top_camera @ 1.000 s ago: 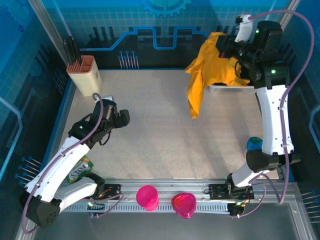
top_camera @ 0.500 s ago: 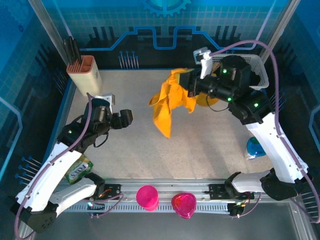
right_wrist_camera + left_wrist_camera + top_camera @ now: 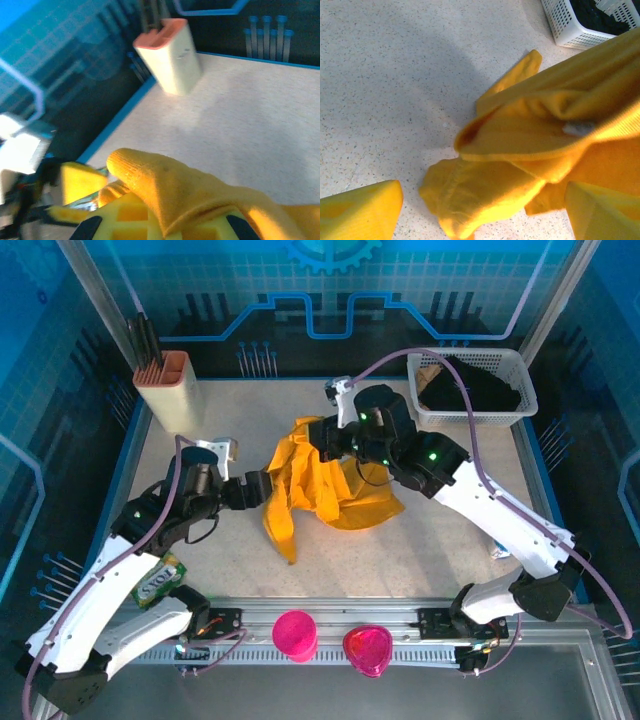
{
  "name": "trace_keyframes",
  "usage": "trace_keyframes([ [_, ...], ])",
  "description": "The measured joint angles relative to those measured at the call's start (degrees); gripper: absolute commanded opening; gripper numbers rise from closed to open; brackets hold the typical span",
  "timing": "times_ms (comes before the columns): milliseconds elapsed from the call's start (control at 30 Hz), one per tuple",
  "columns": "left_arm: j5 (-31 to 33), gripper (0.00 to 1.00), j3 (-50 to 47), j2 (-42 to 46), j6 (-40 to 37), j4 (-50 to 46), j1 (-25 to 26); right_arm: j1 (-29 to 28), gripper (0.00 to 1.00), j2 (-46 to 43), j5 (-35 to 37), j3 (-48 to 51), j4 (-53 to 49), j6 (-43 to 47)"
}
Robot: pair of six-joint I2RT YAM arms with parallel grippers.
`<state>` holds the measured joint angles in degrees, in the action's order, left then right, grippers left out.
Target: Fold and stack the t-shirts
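Note:
An orange-yellow t-shirt (image 3: 335, 495) hangs bunched over the middle of the table, its lower folds resting on the surface. My right gripper (image 3: 322, 443) is shut on the top of the bunch; in the right wrist view the fabric (image 3: 190, 190) drapes over its yellow fingers (image 3: 125, 220). My left gripper (image 3: 258, 490) stands open just left of the shirt. In the left wrist view a hanging fold (image 3: 485, 195) sits between its two yellow fingers (image 3: 360, 210), without being pinched.
A white basket (image 3: 465, 418) holding dark cloth stands at the back right, also seen as the basket (image 3: 570, 30). A beige holder (image 3: 168, 390) with dark sticks is back left. Two pink cups (image 3: 295, 633) sit at the near rail. A green snack packet (image 3: 160, 580) lies by the left arm.
My right arm has swung from above the basket to the table's middle, carrying the shirt down until its folds touch the surface. My left gripper has barely moved.

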<state>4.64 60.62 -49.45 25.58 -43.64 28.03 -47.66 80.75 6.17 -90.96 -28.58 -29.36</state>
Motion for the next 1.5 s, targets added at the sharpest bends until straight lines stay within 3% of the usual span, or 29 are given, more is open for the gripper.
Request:
trace_keyframes([
  [100,0.39,0.85,0.0,-0.5,0.0,-0.02,0.0,4.76,0.0,-1.55,3.76,4.87,0.13,-2.43],
  [367,1.14,0.85,-0.09,-7.8,0.24,-0.02,0.85,27.34,0.0,-8.2,7.32,30.42,1.77,-11.63],
  [433,1.14,0.86,-0.72,-10.1,0.61,0.59,1.7,31.41,0.11,-8.55,7.41,36.44,1.95,-12.9],
  [500,1.27,0.86,-1.79,-12.33,1.22,1.33,2.8,34.93,0.38,-8.55,7.26,41.31,2.32,-13.68],
  [633,1.55,0.86,-2.99,-18.38,1.64,4.0,5.97,39.85,0.71,-8.66,6.86,47.41,2.38,-12.79],
  [700,1.55,0.86,-3.04,-21.86,1.86,5.81,7.54,40.24,0.81,-9.03,6.62,47.89,1.95,-11.21],
  [800,1.57,0.87,-3.04,-27.3,2.47,9.05,9.9,40.22,0.87,-10.4,5.14,47.36,1.44,-8.72],
  [1000,2.56,0.88,-1.05,-40.85,3.28,14.49,12.9,37.46,0.86,-10.43,0.63,41.51,-2.97,-4.0],
  [1233,6.97,0.87,5.03,-53.37,4.33,20.41,12.98,24.74,0.8,-6.6,-3.89,40.22,-1.33,-6.82],
  [1400,10.03,0.72,12.02,-59.95,4.37,23.04,12.96,20.22,0.73,0.98,-4.57,40.44,2.78,-10.75],
  [1500,10.75,0.54,13.97,-61.57,4.44,24.11,12.83,17.94,0.7,5.84,-4.52,39.93,4.81,-13.18],
])
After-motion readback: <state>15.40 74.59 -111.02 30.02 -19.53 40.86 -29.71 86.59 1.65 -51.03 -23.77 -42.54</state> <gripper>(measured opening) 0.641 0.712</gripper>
